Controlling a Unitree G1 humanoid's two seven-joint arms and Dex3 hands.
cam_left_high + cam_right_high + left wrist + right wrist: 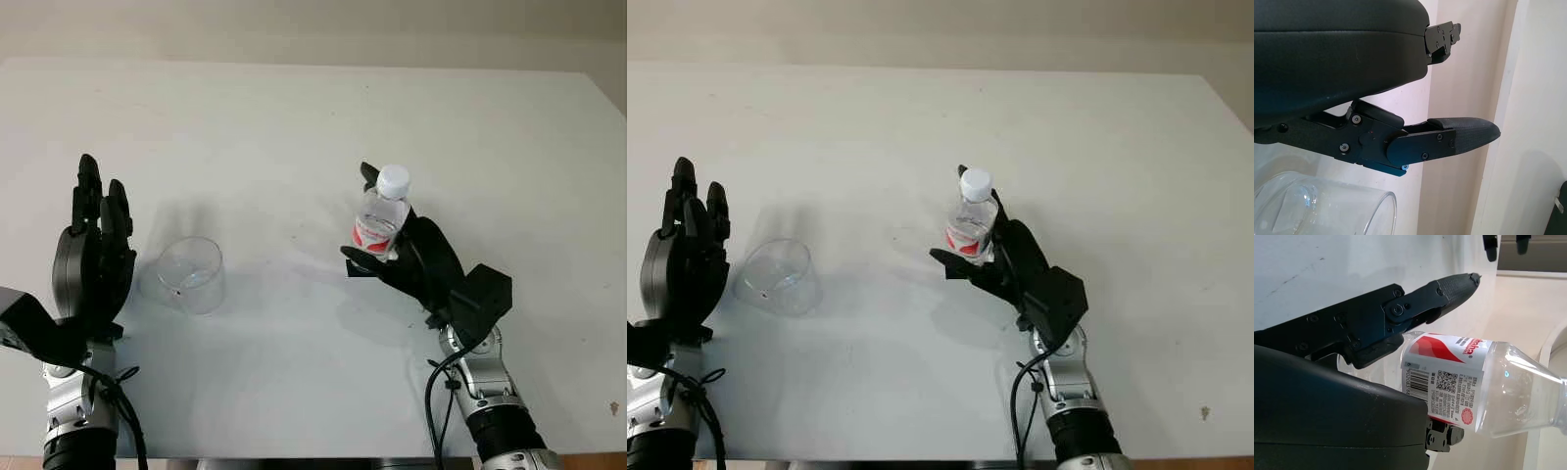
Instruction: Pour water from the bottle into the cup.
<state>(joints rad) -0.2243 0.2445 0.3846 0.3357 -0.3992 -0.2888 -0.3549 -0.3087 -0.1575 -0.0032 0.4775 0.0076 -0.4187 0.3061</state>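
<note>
The right hand (397,250) is open round the lower body of the bottle (380,223), its white cap (393,180) still on; the bottle is roughly upright and seems to stand on the white table (294,127), though contact is hard to judge from here; the clear cup (192,274) sits on the table well to its left; the left hand (95,250) is open, holding nothing, just beside the cup.

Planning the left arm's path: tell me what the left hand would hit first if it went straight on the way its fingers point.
Probably nothing: the open left hand points up the bare table; the cup sits beside it, off that line.
</note>
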